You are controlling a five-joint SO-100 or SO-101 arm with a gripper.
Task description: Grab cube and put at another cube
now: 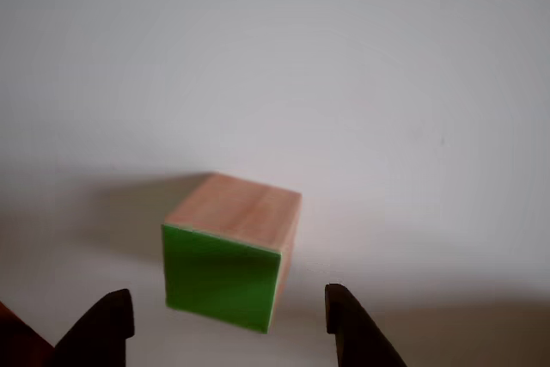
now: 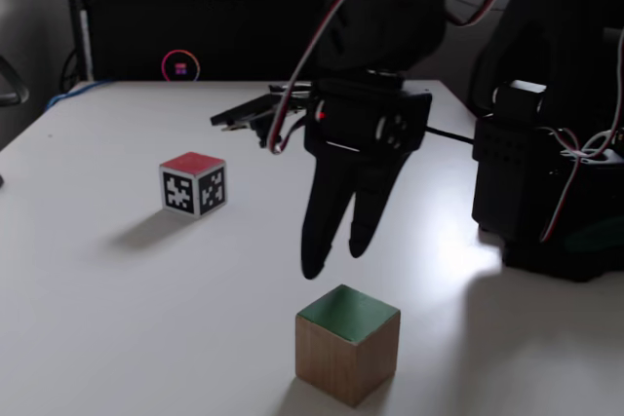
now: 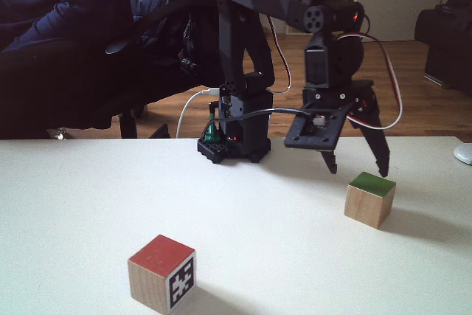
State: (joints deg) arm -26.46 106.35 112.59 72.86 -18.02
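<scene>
Nothing is grasped yet: the claw (image 3: 358, 171) hangs spread and empty just above the wooden green-faced cube (image 3: 369, 198), which sits on the table (image 3: 88, 204). The red-topped cube (image 3: 162, 273) waits well apart, so grabbing and carrying remain.

The arm (image 3: 251, 71) is matte black plastic with round servo screws, red-and-white cables looping alongside, and a black end effector (image 3: 358, 166) with two pointed fingers.
</scene>
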